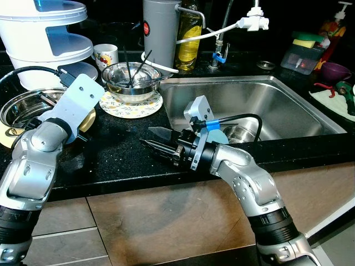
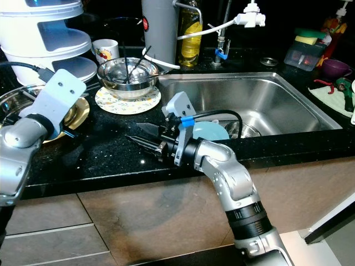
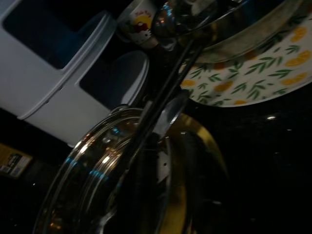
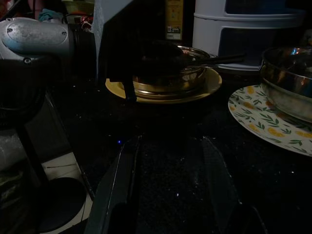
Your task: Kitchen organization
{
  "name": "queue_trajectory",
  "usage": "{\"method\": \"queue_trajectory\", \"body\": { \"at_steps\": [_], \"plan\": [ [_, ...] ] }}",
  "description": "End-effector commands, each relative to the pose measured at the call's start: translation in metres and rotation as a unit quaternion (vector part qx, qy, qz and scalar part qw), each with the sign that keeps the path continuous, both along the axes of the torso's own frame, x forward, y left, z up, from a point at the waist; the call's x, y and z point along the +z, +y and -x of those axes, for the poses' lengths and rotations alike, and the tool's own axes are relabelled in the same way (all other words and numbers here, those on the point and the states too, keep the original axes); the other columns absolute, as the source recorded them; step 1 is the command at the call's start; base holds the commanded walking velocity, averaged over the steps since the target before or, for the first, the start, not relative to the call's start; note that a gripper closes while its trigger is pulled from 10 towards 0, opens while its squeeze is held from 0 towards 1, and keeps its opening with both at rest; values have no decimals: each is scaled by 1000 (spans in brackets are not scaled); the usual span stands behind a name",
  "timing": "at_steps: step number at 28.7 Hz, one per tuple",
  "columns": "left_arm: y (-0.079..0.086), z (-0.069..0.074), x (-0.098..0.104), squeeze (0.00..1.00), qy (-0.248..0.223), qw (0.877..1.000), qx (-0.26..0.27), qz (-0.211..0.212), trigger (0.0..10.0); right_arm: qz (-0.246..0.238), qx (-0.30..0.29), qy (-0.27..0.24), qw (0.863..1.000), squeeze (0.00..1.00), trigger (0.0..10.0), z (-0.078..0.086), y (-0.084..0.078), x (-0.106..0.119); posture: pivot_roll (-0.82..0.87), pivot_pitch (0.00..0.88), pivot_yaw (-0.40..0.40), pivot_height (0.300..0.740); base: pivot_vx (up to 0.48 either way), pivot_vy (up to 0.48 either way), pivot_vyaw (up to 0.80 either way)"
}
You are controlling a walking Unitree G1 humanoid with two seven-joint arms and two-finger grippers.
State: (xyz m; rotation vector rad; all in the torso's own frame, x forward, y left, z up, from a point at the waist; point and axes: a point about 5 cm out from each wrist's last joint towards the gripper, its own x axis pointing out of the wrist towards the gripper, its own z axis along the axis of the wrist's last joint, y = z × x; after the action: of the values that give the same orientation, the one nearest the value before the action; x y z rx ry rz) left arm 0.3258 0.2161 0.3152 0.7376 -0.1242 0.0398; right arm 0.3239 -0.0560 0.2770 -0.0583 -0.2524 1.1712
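Black speckled stone forms the counter [image 1: 122,155] across the middle of the head views; a steel sink [image 1: 288,105] is sunk into it at centre right. The right gripper [image 1: 151,137] hovers low over the counter near the picture's centre, pointing toward the left edge, its two fingers spread apart with nothing between them; the right wrist view shows bare counter in the gap. The left gripper [image 3: 161,97] sits at the left, at a steel bowl [image 1: 19,108] resting on a yellow plate [image 2: 77,113]; its fingers stand apart with the bowl's rim between them, though whether they clamp anything I cannot tell. Just right of that, toward the upper middle, a second steel bowl [image 1: 132,80] holding dark utensils stands on a leaf-patterned plate [image 1: 133,106]; behind it are a printed mug [image 1: 105,54], a white tiered container [image 1: 47,39] in the upper left, a grey canister [image 1: 161,30] and an oil bottle [image 1: 188,41]. A light blue dish [image 2: 209,132] lies in the sink beside the right arm.
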Motion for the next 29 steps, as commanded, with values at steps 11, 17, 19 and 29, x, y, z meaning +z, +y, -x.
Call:
{"method": "queue_trajectory", "body": {
  "at_steps": [11, 17, 19, 29],
  "plan": [
    [4, -12, -1, 0, -24, 995, 29, -92, 10000, 0, 2, 2, 1000, 0, 10000, -1, -1, 0, 12, 147, -65, 740, 0, 0, 0],
    [6, -18, -4, 0, -18, 995, 33, -95, 10000, 1, -1, 2, 1000, 0, 10000, -3, -1, 1, 7, 158, -59, 740, 0, 0, 0],
    [8, -20, -5, 0, -16, 995, 35, -97, 10000, 1, -2, 2, 1000, 0, 10000, -3, -1, 1, 6, 162, -59, 740, 0, 0, 0],
    [10, -25, -11, 0, -14, 995, 32, -92, 0, 0, -7, 0, 1000, 0, 10000, -5, -4, 3, 5, 160, -59, 740, 0, 0, 0]
  ]
}}
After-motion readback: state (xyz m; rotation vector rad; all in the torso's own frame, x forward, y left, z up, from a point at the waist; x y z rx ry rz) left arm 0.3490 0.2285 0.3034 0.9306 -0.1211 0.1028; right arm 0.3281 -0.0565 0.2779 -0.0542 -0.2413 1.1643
